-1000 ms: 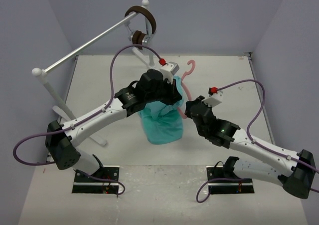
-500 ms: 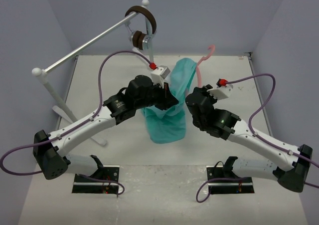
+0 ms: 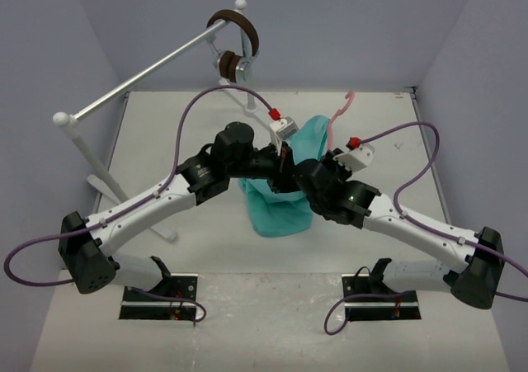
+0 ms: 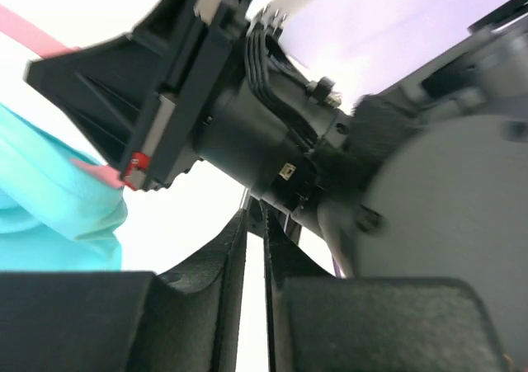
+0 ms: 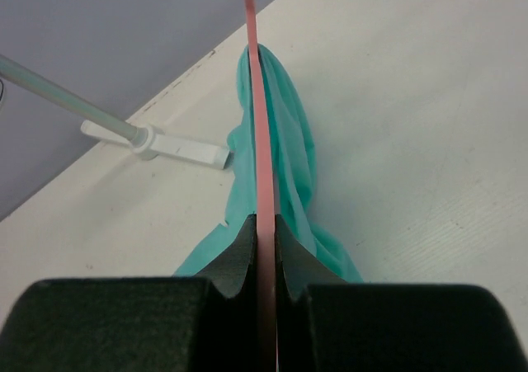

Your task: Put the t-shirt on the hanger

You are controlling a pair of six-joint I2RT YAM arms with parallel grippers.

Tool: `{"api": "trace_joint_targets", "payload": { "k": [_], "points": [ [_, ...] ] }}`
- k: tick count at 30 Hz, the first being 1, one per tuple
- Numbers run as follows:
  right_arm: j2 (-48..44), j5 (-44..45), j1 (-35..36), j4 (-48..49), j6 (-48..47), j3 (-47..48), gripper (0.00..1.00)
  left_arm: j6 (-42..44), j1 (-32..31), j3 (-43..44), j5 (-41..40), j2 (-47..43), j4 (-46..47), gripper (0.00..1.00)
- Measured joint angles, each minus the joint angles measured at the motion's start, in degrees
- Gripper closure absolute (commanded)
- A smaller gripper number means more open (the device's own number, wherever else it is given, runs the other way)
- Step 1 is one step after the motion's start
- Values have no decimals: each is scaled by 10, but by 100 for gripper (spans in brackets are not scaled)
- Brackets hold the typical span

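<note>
A white surface (image 3: 165, 141) lies between lilac walls (image 3: 371, 25). The left arm (image 3: 157, 199) and right arm (image 3: 412, 228) meet above the t-shirt (image 3: 280, 215). The right fingers (image 5: 235, 261) clamp the hanger (image 5: 256, 100), and the left fingers (image 4: 206, 281) are opening slightly beside the t-shirt.

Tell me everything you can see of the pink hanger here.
The hanger is thin, pink and plastic-looking. The right gripper is shut on one bar, seen edge-on from the wrist. The teal t-shirt hangs against it. From above, its curved hook pokes out past the shirt toward the far wall; part of its bar also shows, running down to the right gripper.
</note>
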Motion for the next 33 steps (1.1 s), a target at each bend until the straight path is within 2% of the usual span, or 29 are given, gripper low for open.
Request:
{"api": "trace_joint_targets", "payload": {
  "k": [1,3,8,13,15,19,24,29,33],
  "points": [
    [-5,1,0,-3,1,-3,100,3,2,3,0,-5,-2,48],
    [-17,2,0,1,-4,-9,100,7,15,8,-12,-14,-9,39],
    [-53,-5,0,79,-54,-68,100,4,78,14,-75,-24,-26,43],
    [-90,-38,-1,264,-173,-201,100,-4,134,57,-79,17,-23,39],
    [-112,-59,-1,360,-232,-263,100,-13,135,92,-52,59,-8,35],
    [-131,-92,-1,484,-316,-323,100,-32,130,125,-7,134,34,33],
    [-164,-166,-1,634,-427,-402,100,-43,129,146,6,207,46,30],
    [-198,-227,-1,747,-515,-471,100,-50,129,147,9,238,49,30],
    [-237,-266,-1,791,-560,-499,100,-30,129,152,11,240,48,30]
  ]
}}
